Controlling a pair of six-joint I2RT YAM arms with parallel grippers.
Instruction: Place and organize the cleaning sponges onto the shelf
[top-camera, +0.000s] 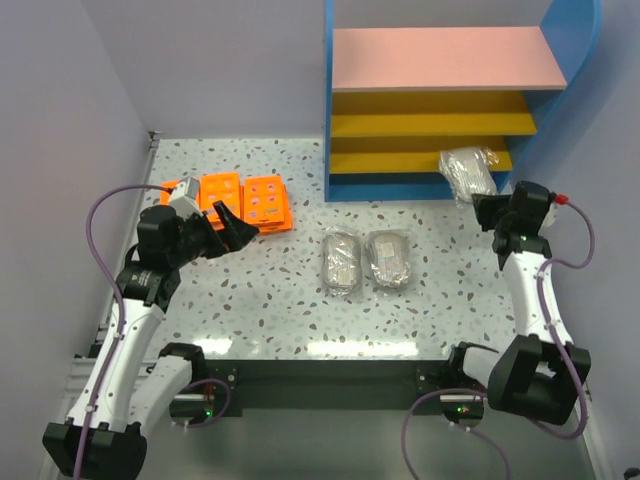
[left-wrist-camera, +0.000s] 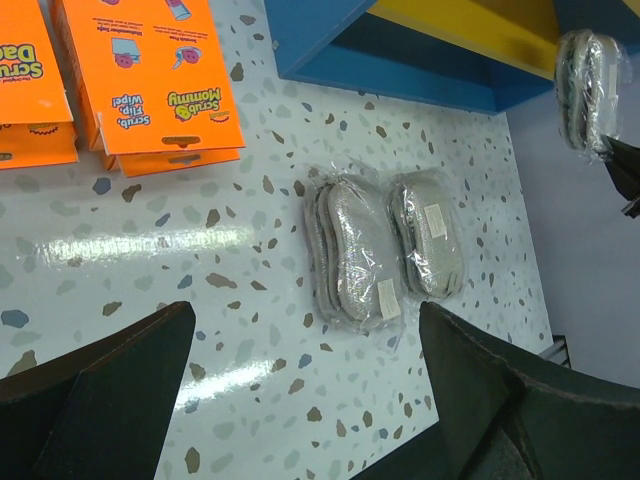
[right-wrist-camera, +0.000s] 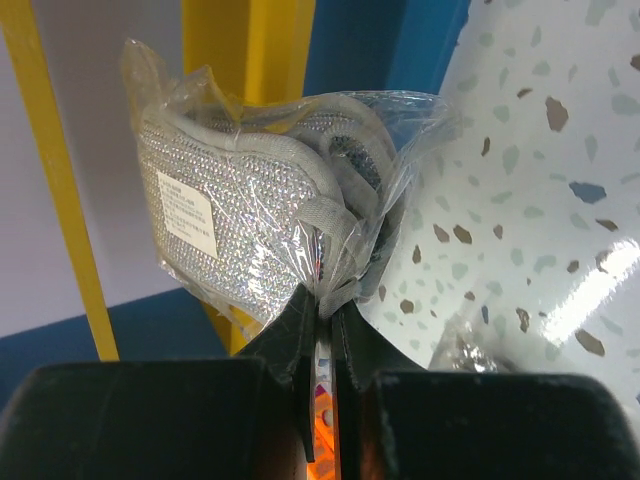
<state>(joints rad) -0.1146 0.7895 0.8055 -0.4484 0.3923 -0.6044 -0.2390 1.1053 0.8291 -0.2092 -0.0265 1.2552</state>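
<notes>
Right gripper (right-wrist-camera: 322, 310) clenched on plastic-wrap edge of grey pad (right-wrist-camera: 240, 215), upper right of top view, at shelf (top-camera: 420, 125) lowest yellow board. Thin grip: advance slowly, lay flat, then release. Left gripper (top-camera: 236, 226) spread, empty, beside orange packs (top-camera: 266, 200).

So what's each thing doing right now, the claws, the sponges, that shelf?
right gripper: shut on the wrapped grey pad.
wrapped grey pad: held up near the lower right end of the shelf.
left gripper: open, holding nothing.
two grey pads: flat on the table, side by side.
orange packs: flat on the table, stacked.
shelf: upright, open-fronted.
</notes>
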